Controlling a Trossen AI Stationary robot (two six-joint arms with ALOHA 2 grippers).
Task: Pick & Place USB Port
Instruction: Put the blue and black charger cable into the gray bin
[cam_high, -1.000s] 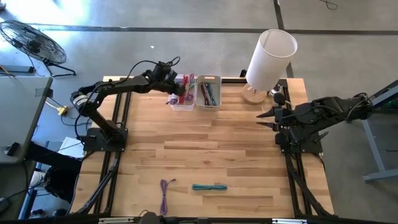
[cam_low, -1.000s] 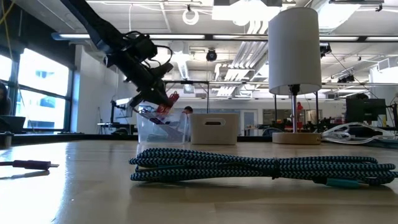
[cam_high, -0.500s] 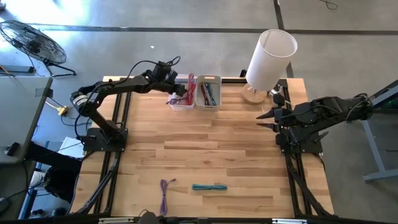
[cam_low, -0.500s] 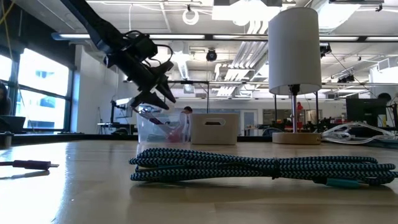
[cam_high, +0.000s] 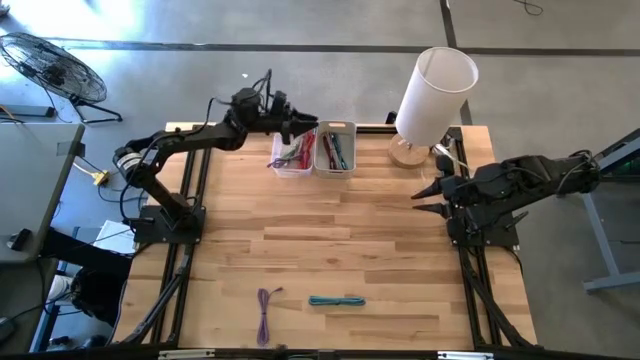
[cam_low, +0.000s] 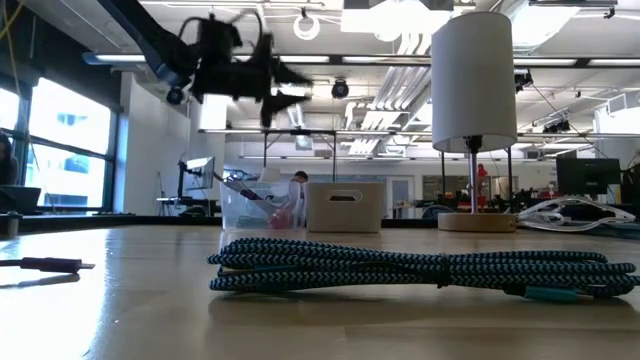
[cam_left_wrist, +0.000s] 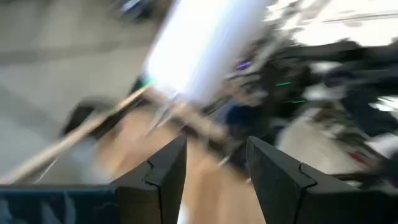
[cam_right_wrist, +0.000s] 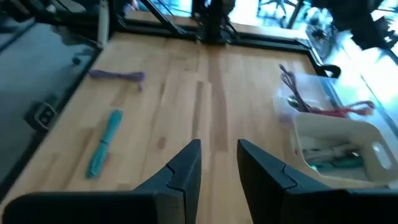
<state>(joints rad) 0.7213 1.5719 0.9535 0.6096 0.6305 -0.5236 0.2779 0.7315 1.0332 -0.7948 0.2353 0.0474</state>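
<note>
two bins (cam_high: 313, 151) side by side, lamp (cam_high: 430, 100) right

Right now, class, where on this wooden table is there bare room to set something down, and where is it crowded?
Free: the wide middle of the wooden table, between the two plastic bins and the teal braided cable beside the purple cable. Crowded: the far edge, with bins, white cylindrical lamp and left gripper.

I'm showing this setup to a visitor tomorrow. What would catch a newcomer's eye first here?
Probably the tall white lamp at the table's far right corner. Next, the left claw, open and empty, raised above the clear bin of red and purple cables at the far edge, beside a white bin. Near the front edge lie a teal cable and a purple cable; the right claw waits at the right side.
</note>
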